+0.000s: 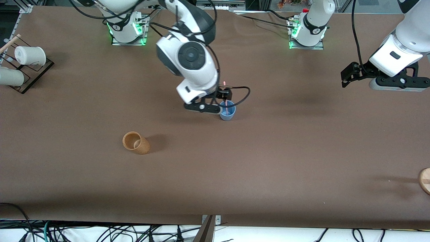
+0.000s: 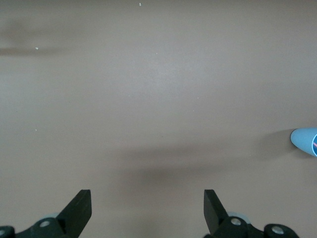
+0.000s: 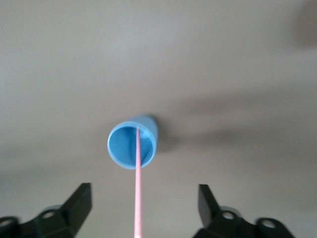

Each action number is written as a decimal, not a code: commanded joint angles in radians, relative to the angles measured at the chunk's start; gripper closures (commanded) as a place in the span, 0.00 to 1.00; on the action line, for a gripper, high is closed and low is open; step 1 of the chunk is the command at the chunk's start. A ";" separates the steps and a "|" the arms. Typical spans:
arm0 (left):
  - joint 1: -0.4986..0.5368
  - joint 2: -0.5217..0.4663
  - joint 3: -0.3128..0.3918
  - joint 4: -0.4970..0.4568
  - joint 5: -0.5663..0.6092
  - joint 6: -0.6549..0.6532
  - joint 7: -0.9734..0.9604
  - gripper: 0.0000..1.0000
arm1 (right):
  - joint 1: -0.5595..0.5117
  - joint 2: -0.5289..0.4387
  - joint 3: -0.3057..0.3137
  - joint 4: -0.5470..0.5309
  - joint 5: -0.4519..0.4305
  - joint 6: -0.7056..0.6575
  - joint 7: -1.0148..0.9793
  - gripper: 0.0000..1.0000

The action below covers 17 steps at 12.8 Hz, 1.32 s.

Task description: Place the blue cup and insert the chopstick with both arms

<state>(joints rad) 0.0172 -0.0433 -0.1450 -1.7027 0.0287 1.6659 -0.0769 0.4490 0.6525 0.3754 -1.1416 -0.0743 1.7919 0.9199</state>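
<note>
The blue cup (image 1: 227, 113) stands upright near the middle of the table, with the pink chopstick (image 1: 227, 106) standing in it and leaning on its rim. My right gripper (image 1: 216, 108) hangs right over the cup. In the right wrist view its jaws are wide open (image 3: 145, 198); the chopstick (image 3: 137, 188) rises between them, touching neither, out of the cup (image 3: 132, 144). My left gripper (image 1: 396, 84) waits open and empty above the left arm's end of the table (image 2: 147, 203); the cup (image 2: 306, 140) shows at the edge of that view.
A tan wooden-looking cup (image 1: 135, 143) stands upright, nearer the front camera, toward the right arm's end. A black rack (image 1: 32, 72) with white cups (image 1: 29, 55) stands at that end. A round wooden object (image 1: 425, 180) sits at the table edge, left arm's end.
</note>
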 commanded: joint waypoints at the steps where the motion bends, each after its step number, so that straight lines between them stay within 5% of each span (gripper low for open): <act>1: 0.001 0.014 -0.002 0.028 -0.024 -0.023 0.026 0.00 | -0.079 -0.094 -0.016 -0.058 -0.009 -0.051 -0.139 0.00; 7: 0.001 0.016 -0.002 0.028 -0.024 -0.023 0.028 0.00 | -0.297 -0.327 -0.064 -0.217 0.025 -0.221 -0.562 0.00; 11: 0.000 0.016 -0.002 0.028 -0.024 -0.025 0.028 0.00 | -0.389 -0.456 -0.187 -0.295 0.116 -0.276 -0.866 0.00; 17: -0.002 0.016 -0.002 0.028 -0.026 -0.025 0.028 0.00 | -0.432 -0.585 -0.234 -0.420 0.111 -0.282 -0.918 0.00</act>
<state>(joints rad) 0.0154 -0.0381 -0.1477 -1.7018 0.0286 1.6648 -0.0712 0.0223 0.1121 0.1550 -1.5045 0.0240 1.5017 0.0370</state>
